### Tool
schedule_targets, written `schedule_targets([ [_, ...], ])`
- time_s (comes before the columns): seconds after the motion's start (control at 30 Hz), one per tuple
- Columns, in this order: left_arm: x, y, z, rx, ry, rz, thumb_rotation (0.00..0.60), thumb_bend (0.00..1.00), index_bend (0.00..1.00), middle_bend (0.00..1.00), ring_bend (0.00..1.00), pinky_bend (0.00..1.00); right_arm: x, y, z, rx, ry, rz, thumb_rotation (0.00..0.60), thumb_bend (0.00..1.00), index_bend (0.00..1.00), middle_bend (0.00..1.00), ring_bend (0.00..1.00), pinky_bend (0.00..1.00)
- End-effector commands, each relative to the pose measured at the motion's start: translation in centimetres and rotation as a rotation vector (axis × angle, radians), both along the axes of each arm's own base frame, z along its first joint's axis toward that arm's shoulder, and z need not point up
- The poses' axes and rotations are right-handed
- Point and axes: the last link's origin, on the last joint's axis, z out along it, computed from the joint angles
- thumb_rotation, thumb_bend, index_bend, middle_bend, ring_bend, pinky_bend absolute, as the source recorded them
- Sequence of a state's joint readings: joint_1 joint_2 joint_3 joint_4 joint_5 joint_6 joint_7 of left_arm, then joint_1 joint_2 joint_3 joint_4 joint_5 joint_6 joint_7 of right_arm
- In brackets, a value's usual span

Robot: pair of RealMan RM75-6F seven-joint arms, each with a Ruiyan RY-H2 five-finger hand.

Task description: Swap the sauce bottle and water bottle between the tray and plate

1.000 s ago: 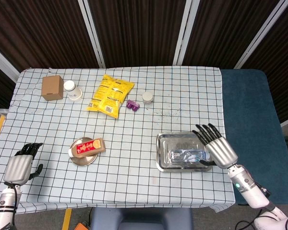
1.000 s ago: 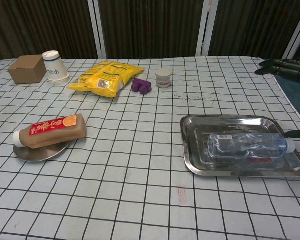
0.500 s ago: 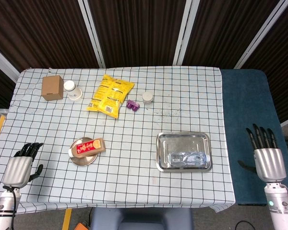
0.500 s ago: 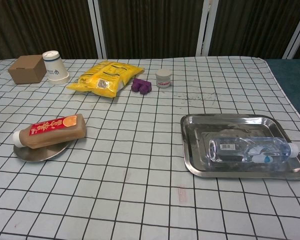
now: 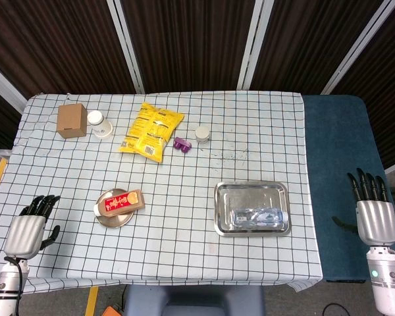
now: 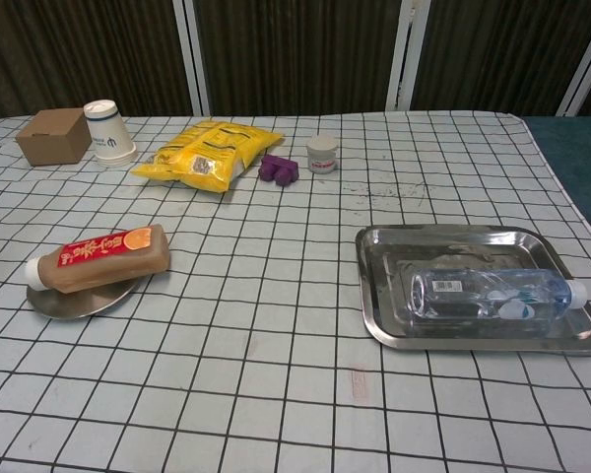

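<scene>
Water bottle (image 6: 488, 297) lay on side in tray (image 6: 453, 240); sauce bottle (image 6: 98, 258) lay across plate (image 6: 74, 302). Right hand (image 5: 375, 217) empty, fingers spread, off table. Left hand (image 5: 27, 232) empty, fingers loosely bent. Best approach: grasp each bottle across its width, lift clear of rim.

My silver-and-black hands (image 5: 376, 217), white black-checked cloth (image 6: 276, 325), brown red-labelled sauce bottle (image 6: 98, 258), clear water bottle (image 6: 488, 294), silver tray (image 6: 453, 241), yellow bag (image 6: 209, 153).

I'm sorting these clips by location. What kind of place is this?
Probably an indoor robot test setup, not a home: a table under a checked cloth, dark curtain panels behind, and staged props such as a snack bag and a metal tray.
</scene>
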State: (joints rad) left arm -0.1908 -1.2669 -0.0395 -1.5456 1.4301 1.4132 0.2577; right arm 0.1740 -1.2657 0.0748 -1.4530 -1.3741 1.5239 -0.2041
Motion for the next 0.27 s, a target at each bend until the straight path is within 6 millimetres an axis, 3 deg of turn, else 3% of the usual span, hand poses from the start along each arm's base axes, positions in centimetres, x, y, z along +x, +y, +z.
schedule_targets([
  [0.03, -0.2, 0.23, 0.09, -0.002, -0.005, 0.008, 0.6, 0.41, 0.15, 0.14, 0.12, 0.34, 0.34, 0.37, 0.14, -0.007, -0.025, 0.033, 0.6, 0.08, 0.0, 0.0, 0.0, 0.0],
  [0.27, -0.18, 0.22, 0.22, 0.003, -0.013, 0.007, 0.6, 0.41, 0.15, 0.14, 0.12, 0.34, 0.14, 0.5, -0.19, 0.018, -0.015, 0.033, 0.6, 0.08, 0.0, 0.0, 0.0, 0.0],
])
